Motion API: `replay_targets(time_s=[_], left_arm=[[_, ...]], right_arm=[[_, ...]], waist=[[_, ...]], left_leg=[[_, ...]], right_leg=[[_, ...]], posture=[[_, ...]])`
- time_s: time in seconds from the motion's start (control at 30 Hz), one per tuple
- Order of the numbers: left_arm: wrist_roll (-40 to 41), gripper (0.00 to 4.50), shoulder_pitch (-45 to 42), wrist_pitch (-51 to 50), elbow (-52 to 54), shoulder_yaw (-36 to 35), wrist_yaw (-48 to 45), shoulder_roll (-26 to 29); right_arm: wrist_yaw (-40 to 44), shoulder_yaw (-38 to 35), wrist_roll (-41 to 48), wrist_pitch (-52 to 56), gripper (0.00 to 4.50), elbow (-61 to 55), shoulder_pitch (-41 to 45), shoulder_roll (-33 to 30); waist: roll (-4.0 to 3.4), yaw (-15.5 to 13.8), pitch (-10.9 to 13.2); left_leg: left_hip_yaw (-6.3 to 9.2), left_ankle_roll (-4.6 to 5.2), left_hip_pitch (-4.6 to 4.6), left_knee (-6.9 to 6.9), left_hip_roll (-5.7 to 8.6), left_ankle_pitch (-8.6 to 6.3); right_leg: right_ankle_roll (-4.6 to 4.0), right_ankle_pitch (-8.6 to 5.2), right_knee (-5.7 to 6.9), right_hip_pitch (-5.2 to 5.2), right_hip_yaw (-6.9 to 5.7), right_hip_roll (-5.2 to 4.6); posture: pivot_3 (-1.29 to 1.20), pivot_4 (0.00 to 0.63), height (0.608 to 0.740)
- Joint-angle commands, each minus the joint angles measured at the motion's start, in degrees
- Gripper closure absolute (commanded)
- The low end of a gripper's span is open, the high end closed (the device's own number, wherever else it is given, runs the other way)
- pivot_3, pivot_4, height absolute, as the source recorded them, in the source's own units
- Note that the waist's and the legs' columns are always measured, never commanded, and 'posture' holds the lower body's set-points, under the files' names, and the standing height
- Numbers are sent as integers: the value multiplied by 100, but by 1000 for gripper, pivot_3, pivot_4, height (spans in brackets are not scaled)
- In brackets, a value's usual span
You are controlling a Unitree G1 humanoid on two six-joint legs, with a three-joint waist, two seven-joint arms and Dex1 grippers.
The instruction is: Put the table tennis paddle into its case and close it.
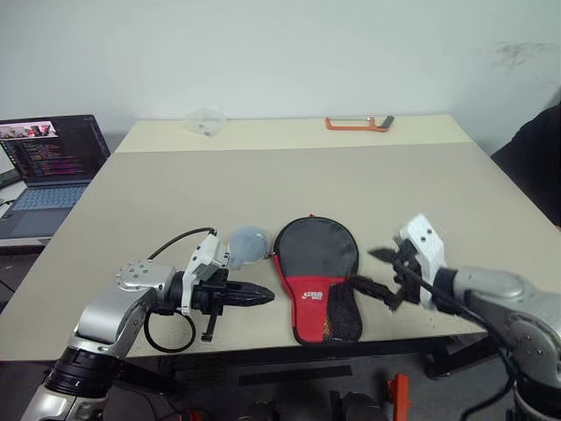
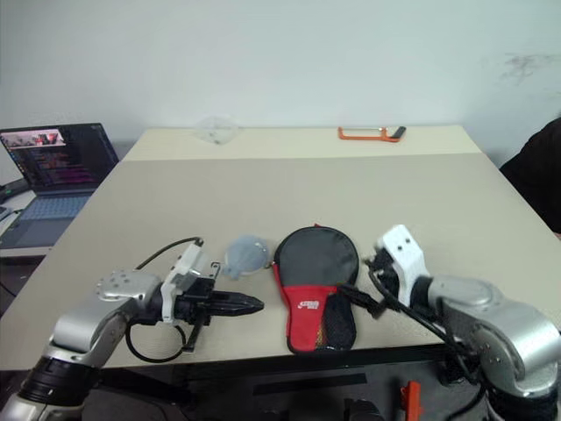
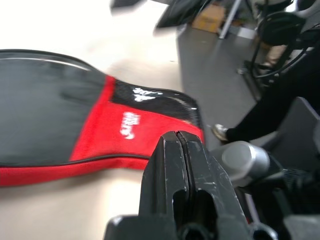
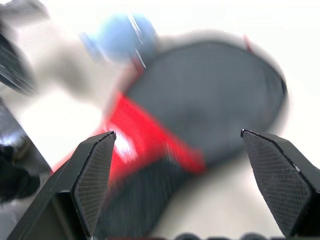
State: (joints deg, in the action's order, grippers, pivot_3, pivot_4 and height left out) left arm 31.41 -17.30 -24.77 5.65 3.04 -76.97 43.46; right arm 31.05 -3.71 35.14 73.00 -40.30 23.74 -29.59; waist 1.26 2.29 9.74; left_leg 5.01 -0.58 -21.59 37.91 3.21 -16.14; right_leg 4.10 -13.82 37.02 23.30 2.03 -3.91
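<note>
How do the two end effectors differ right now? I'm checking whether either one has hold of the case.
The left end effector is shut, fingers pressed together; the right end effector is wide open. The left sits beside the case's left edge, the right beside its right edge. The left points toward the case; the right angles across it. Both are empty.

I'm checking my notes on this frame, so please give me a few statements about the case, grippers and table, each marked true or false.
1. The case lies flat on the table. True.
2. The left gripper is wide open. False: its fingers are shut.
3. The right gripper is open, holding nothing. True.
4. An orange tool rests on the case. False: it lies at the table's far edge.
5. A laptop sits off the robot's left. True.
</note>
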Motion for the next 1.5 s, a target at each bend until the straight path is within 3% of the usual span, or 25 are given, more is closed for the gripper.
replay_targets(time_s=[0.03,0.1,0.2,0.33,0.53,0.8,0.93,1.17,1.5], left_arm=[[-73,4500,-267,-129,-134,-208,365,-10],[-162,4324,-450,-105,-315,-358,848,-185],[-228,3595,-602,-12,-423,-531,1291,-393],[-439,2156,-710,241,-359,-624,1718,-585],[-651,21,-884,397,-564,-809,2168,-589],[-1008,21,-902,494,-1449,-910,1830,196],[-1161,21,-876,694,-1845,-718,1484,322],[-1279,21,-1182,975,-2311,-345,716,137],[-2016,21,-2005,1801,-3784,109,797,-488]], right_arm=[[121,820,-355,-856,56,734,141,207],[171,1310,-620,-1402,17,1500,305,549],[159,1599,-949,-1963,0,2336,458,903],[112,1693,-1218,-2448,0,3042,536,1190],[213,1949,-1414,-2583,0,3037,347,1239],[189,2118,-1581,-2640,0,3021,294,1306],[164,2104,-1645,-2649,0,3043,312,1342],[44,2050,-1815,-2731,0,3158,373,1477],[24,2059,-1928,-2753,0,3143,363,1547]], waist=[[1,-22,0],[2,-38,0],[2,-44,0],[2,-51,0],[2,-50,0],[2,-17,0],[2,-40,0],[3,-50,-1],[5,-33,-2]], left_leg=[[1,0,-2,1,3,0],[-2,0,-3,4,9,0],[-2,-1,-11,6,12,0],[-3,-6,-30,4,15,2],[-8,-21,-45,2,17,9],[-19,-6,-37,2,13,1],[-21,-6,-37,3,16,1],[-20,-6,-42,3,16,1],[-26,-5,-42,4,16,1]], right_leg=[[0,0,-1,1,0,-2],[2,2,-2,1,4,-7],[3,4,1,13,6,-9],[2,5,-1,37,12,-11],[2,5,3,60,19,-12],[0,6,17,68,27,-7],[0,6,14,69,28,-10],[0,6,15,69,25,-10],[0,6,20,73,29,-9]], posture=[[0,150,740],[0,150,740],[0,150,740],[0,150,740],[0,150,740],[0,150,740],[0,150,740],[0,150,740],[0,150,740]])
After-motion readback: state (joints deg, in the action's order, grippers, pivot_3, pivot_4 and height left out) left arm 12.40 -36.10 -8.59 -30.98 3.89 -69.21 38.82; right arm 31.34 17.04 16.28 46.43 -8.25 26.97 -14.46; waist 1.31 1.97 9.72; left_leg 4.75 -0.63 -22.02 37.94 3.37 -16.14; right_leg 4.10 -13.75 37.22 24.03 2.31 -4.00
